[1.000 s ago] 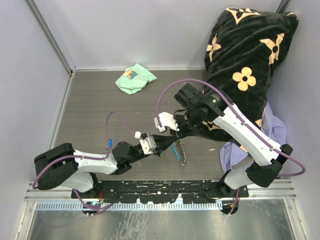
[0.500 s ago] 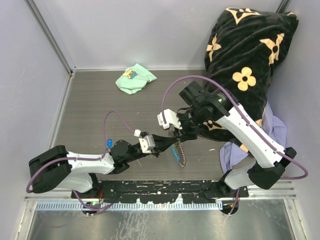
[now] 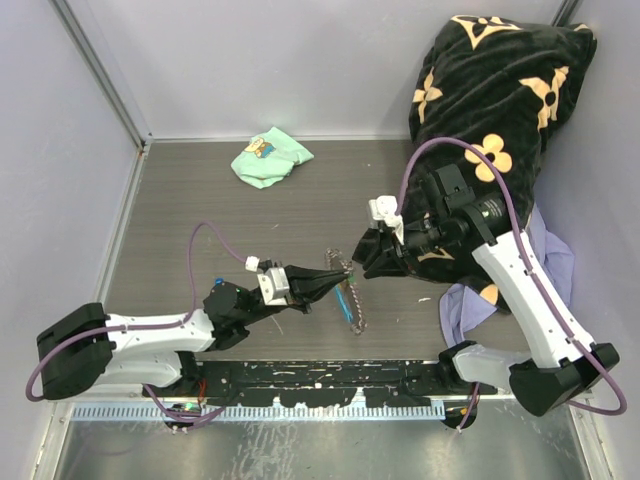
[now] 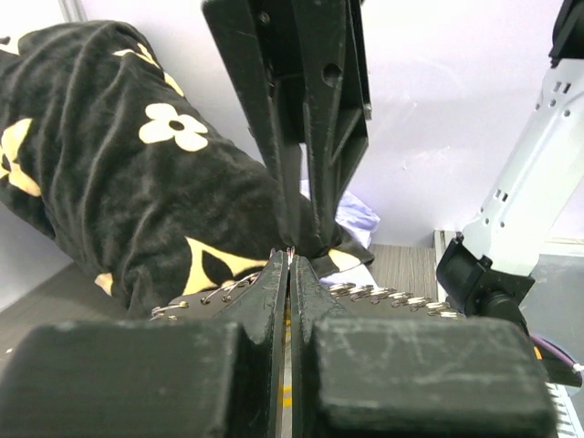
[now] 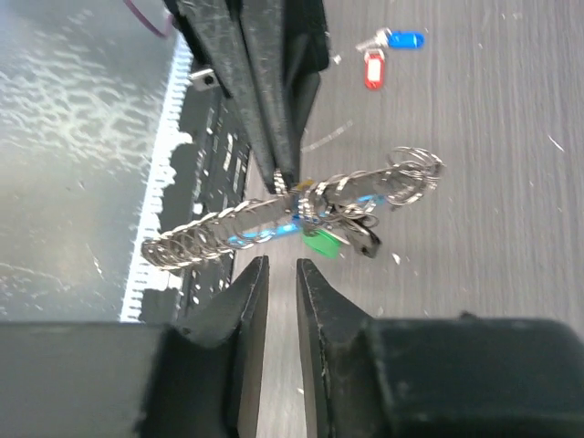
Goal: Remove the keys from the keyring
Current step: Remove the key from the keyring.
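My left gripper (image 3: 337, 282) is shut on the keyring (image 5: 294, 193), pinching the thin metal ring at its fingertips (image 4: 289, 255). The grey chain (image 5: 196, 239) drapes to both sides of the pinch. A sky-blue fob (image 3: 345, 301) and a green-tagged key (image 5: 319, 243) hang under it. Two keys lie loose on the table, one blue-tagged (image 5: 401, 39) and one red-tagged (image 5: 372, 70). My right gripper (image 5: 281, 266) is open with a narrow gap. It holds nothing and sits just short of the chain, to the right of the ring (image 3: 361, 266).
A black flower-print blanket (image 3: 490, 120) fills the back right, with a lilac cloth (image 3: 556, 262) below it. A mint-green cloth (image 3: 268, 158) lies at the back. The arms' black rail (image 3: 330, 376) runs along the near edge. Walls close off left, back and right.
My right gripper has let go of the keyring and opened a little. The left gripper stays shut on the ring, and the chain now drapes over its tips.
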`<act>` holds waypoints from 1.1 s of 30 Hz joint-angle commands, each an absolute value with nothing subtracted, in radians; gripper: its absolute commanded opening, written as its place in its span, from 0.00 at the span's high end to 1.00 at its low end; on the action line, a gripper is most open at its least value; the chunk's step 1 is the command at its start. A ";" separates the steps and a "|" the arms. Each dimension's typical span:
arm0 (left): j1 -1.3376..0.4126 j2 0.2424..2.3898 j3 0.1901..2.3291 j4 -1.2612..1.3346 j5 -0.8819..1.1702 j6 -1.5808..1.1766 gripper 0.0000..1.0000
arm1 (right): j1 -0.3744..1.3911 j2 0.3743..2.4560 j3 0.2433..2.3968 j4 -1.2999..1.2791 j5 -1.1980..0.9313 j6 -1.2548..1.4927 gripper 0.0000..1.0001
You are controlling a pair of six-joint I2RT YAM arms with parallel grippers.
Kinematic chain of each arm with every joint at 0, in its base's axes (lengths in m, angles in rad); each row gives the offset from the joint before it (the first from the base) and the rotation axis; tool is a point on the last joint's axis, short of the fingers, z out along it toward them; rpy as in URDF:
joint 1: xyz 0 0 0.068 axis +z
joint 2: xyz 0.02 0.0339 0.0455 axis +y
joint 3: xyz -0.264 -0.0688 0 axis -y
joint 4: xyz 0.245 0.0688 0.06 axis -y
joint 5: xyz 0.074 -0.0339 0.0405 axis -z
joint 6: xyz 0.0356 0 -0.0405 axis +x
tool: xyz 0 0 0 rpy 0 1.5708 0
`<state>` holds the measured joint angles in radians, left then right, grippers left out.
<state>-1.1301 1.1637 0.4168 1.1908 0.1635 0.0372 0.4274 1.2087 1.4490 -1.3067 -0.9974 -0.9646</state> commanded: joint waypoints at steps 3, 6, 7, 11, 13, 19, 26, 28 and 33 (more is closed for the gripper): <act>-1.126 1.096 0.433 1.256 0.132 0.004 1.00 | 0.403 1.133 1.358 -1.144 -1.284 -0.923 0.79; -1.126 1.088 0.445 1.240 0.130 -0.001 1.00 | 0.404 1.135 1.340 -1.138 -1.344 -0.940 0.81; -1.126 1.087 0.449 1.233 0.131 -0.001 1.00 | 0.403 1.138 1.329 -1.129 -1.360 -0.940 0.83; -1.126 1.086 0.463 1.225 0.138 -0.014 1.00 | 0.404 1.149 1.286 -1.074 -1.386 -0.935 0.85; -1.126 1.083 0.464 1.224 0.142 -0.020 1.00 | 0.403 1.154 1.281 -1.066 -1.383 -0.932 0.86; -1.126 1.070 0.462 1.223 0.143 -0.027 1.00 | 0.403 1.141 1.264 -1.041 -1.359 -0.904 0.86; -1.126 1.059 0.459 1.224 0.147 -0.034 1.00 | 0.401 1.133 1.214 -0.964 -1.349 -0.840 0.85; -1.127 1.055 0.459 1.224 0.147 -0.036 1.00 | 0.400 1.137 1.213 -0.955 -1.342 -0.829 0.85; -1.126 1.057 0.463 1.224 0.155 -0.044 1.00 | 0.402 1.143 1.217 -0.934 -1.352 -0.810 0.85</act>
